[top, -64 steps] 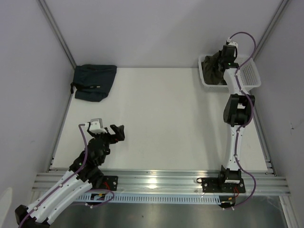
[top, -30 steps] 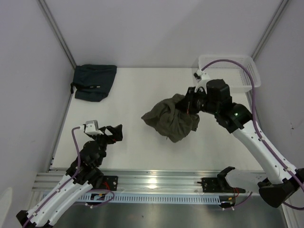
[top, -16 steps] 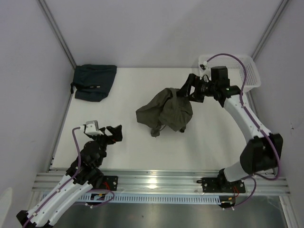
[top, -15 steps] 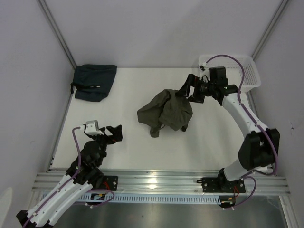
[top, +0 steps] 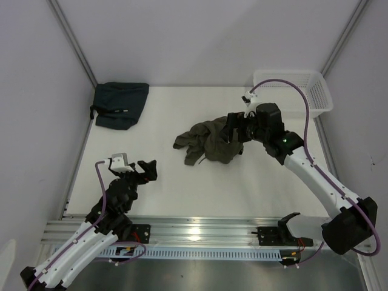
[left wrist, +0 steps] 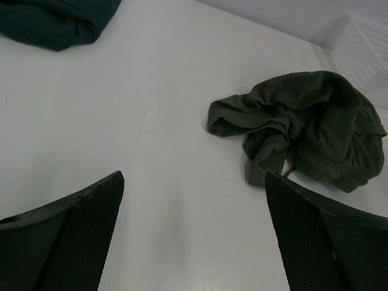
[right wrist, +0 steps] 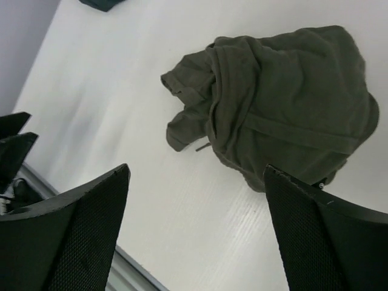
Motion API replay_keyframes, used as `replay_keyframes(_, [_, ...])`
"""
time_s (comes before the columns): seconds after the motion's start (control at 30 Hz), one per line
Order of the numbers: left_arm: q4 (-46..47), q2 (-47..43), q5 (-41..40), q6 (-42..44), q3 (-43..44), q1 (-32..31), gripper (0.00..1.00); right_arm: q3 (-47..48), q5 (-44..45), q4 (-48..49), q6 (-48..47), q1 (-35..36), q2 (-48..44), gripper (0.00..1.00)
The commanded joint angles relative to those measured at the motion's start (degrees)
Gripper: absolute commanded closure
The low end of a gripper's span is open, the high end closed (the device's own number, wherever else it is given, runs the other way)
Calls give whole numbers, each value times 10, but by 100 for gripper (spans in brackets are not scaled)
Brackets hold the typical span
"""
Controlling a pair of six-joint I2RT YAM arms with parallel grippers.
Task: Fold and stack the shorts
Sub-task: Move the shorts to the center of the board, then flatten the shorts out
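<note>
The white basket [top: 320, 96] is sitting at the table's [top: 182, 194] far right corner, and the shorts [top: 209, 140] are lying well to its left and a little nearer the arms, out on the open white surface. They are bunched in a crumpled olive heap, with one rumpled leg end trailing off on the side away from the basket. The right gripper [right wrist: 195, 167] is hovering over the heap's basket-side edge with its jaws spread wide and nothing between them. In the overhead view its black body is hiding that edge of the cloth, so I cannot tell whether a fingertip is touching the fabric. The right arm is reaching in from the rail [top: 206, 230], running along the near side of the basket. A dark teal folded garment [top: 120, 104] is resting at the far corner opposite the basket, well apart from the shorts. The left gripper [top: 148, 170] is hanging low near the rail, farthest from the basket, with its jaws also wide apart and holding nothing. It is facing the shorts across bare tabletop.
</note>
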Motion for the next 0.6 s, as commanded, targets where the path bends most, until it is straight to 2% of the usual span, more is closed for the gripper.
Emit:
replay_keyframes(0.0, [16,13,5,1,4,-2,1,-30,88,33,-51,33,-2,10])
replay_keyframes(0.07, [17,14,6,2,3,-2,1,-44,104,22,-60,59,5,11])
replay_keyframes(0.27, [20,14,9,4,2,-2,1,-79,252,52,-108,176,39,9])
replay_keyframes(0.57, [14,8,7,3,2,-2,1,-11,386,64,-147,223,203,9])
